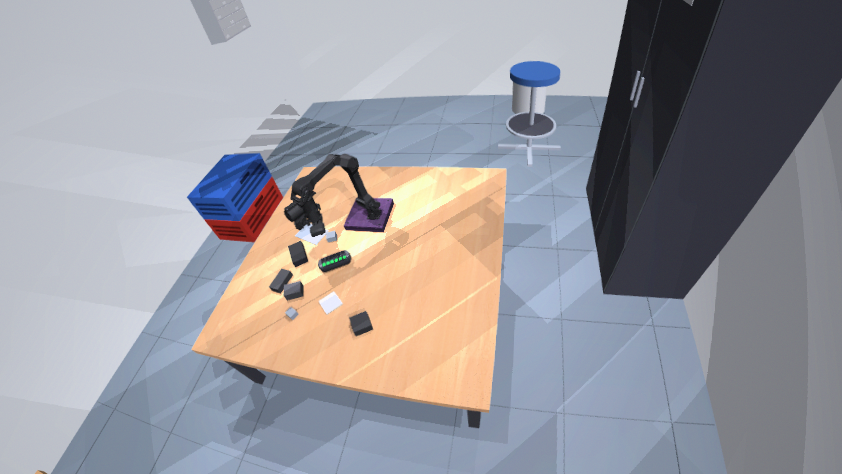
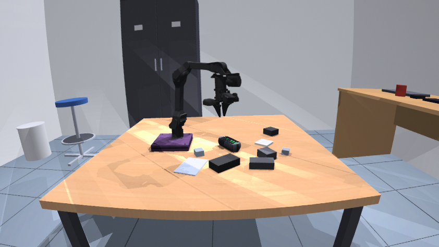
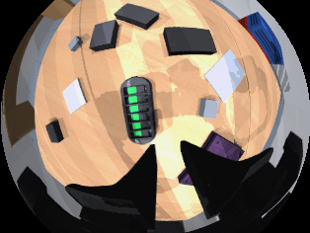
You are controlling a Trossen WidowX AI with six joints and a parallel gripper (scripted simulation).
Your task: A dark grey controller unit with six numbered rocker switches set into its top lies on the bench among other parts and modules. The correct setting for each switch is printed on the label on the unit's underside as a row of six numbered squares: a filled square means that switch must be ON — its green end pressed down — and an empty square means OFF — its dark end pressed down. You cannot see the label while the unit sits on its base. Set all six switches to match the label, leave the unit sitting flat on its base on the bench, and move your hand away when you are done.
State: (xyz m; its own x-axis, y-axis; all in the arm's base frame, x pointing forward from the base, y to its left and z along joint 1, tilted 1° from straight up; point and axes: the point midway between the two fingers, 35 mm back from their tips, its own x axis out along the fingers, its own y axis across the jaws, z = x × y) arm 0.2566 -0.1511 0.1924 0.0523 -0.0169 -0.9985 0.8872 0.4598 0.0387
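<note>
The dark grey controller unit (image 1: 334,260) (image 2: 229,143) (image 3: 138,111) sits flat on its base near the middle of the wooden bench (image 1: 424,306) (image 2: 129,187). A row of green rocker switches shows along its top. The label on the underside is hidden. My gripper (image 1: 307,225) (image 2: 221,114) (image 3: 167,147) hangs high above the bench, roughly over the unit and well clear of it. Its fingers stand a little apart with nothing between them.
Dark boxes (image 2: 224,162) (image 2: 261,163) (image 2: 266,152) (image 2: 270,131), two small grey cubes (image 2: 198,151) (image 2: 285,150), a white sheet (image 2: 190,166) (image 3: 226,75) and a white card (image 2: 264,142) lie around the unit. The arm stands on a purple pad (image 2: 162,142) (image 1: 385,207). Blue and red crates (image 1: 235,194) stand beside the bench.
</note>
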